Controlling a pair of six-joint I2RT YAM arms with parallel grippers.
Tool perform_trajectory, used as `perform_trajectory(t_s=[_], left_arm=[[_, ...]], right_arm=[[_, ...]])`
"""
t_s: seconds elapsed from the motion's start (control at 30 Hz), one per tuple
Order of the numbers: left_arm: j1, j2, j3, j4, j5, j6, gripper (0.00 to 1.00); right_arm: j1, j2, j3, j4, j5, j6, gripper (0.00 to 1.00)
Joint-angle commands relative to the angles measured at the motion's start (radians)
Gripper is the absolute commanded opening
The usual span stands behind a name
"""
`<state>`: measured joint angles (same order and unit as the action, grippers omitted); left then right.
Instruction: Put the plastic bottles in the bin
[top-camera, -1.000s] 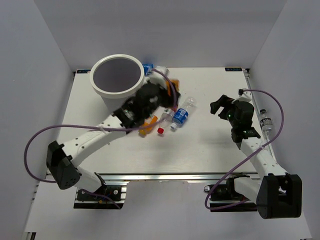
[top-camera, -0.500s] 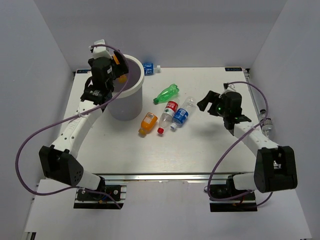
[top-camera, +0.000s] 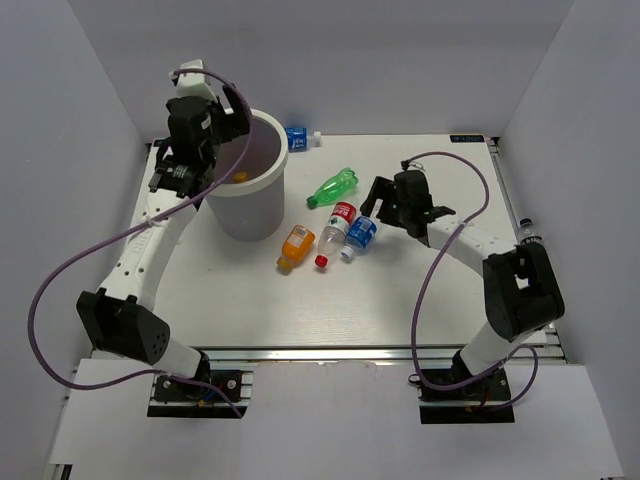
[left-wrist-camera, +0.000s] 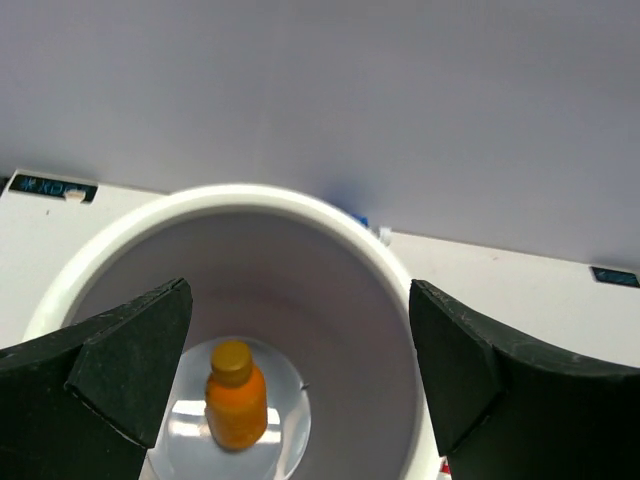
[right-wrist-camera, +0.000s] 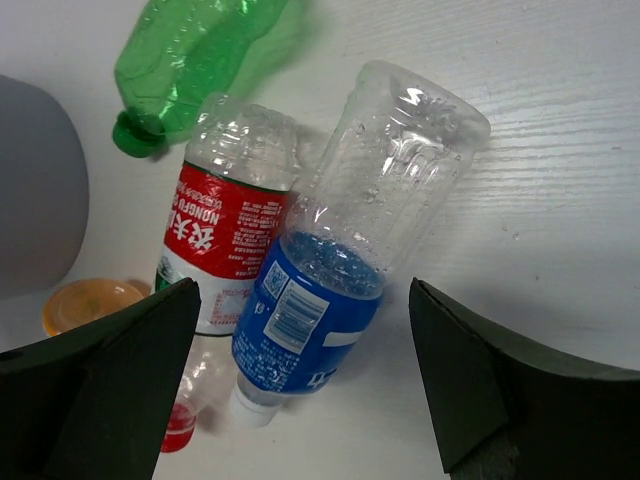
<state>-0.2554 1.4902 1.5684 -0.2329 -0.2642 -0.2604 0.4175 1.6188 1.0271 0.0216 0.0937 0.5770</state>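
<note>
Since a second ago the left gripper (top-camera: 230, 108) has swung up from the cluster of bottles to a spot above the bin (top-camera: 246, 212) and spread its jaws, while the right gripper (top-camera: 376, 198) has travelled leftward across the tabletop (top-camera: 420, 290) to the bottles.

Seen from the left wrist, one orange bottle (left-wrist-camera: 236, 397) lies on the bin's floor, directly below and between the wide-apart jaws, well clear of both; this gripper holds nothing.

The right gripper hangs over the blue-labelled bottle (right-wrist-camera: 340, 250), which lies on its side between the two fingers in the wrist view, cap towards the camera's lower edge. Its jaws are spread wide and grip nothing; whether they touch the bottle cannot be told.

Just beside that bottle, touching it, lies the red-labelled bottle (right-wrist-camera: 225, 240). The green bottle (right-wrist-camera: 190, 50) lies beyond them, and the second orange bottle (top-camera: 296, 245) rests near the bin's foot. Another blue-labelled bottle (top-camera: 298, 137) sits behind the bin at the tabletop's far edge.
</note>
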Motion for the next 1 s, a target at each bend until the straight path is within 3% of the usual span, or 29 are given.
perform_trajectory(t_s=[0.0,0.37,0.53,0.63,0.7,0.8,0.83,0.97], left_arm=[[-0.001,-0.065,0.048,-0.034,0.052,0.026,0.98],[-0.002,-0.177,-0.128,0.009,0.26,-0.033,0.98],[-0.002,-0.232,-0.179,0.029,0.244,-0.043,0.98],[-0.004,-0.245,-0.197,0.033,0.309,-0.043,0.98],[-0.005,-0.249,-0.208,0.03,0.313,-0.053,0.98],[-0.007,-0.269,-0.232,0.03,0.306,-0.059,0.98],[-0.007,-0.286,-0.241,0.032,0.301,-0.063,0.98],[-0.008,-0.344,-0.291,0.03,0.28,-0.069,0.98]], right_arm=[[0.03,0.073,0.073,-0.057,0.089,0.067,0.89],[0.043,0.22,0.093,-0.032,0.113,0.179,0.89],[0.043,0.217,0.079,-0.02,0.115,0.178,0.89],[0.043,0.184,0.047,0.04,0.109,0.165,0.89],[0.041,0.162,0.027,0.067,0.118,0.147,0.82],[0.04,0.142,0.013,0.064,0.139,0.13,0.62],[0.035,0.127,0.008,0.066,0.143,0.129,0.51],[0.021,0.057,0.005,0.074,0.143,0.075,0.42]])
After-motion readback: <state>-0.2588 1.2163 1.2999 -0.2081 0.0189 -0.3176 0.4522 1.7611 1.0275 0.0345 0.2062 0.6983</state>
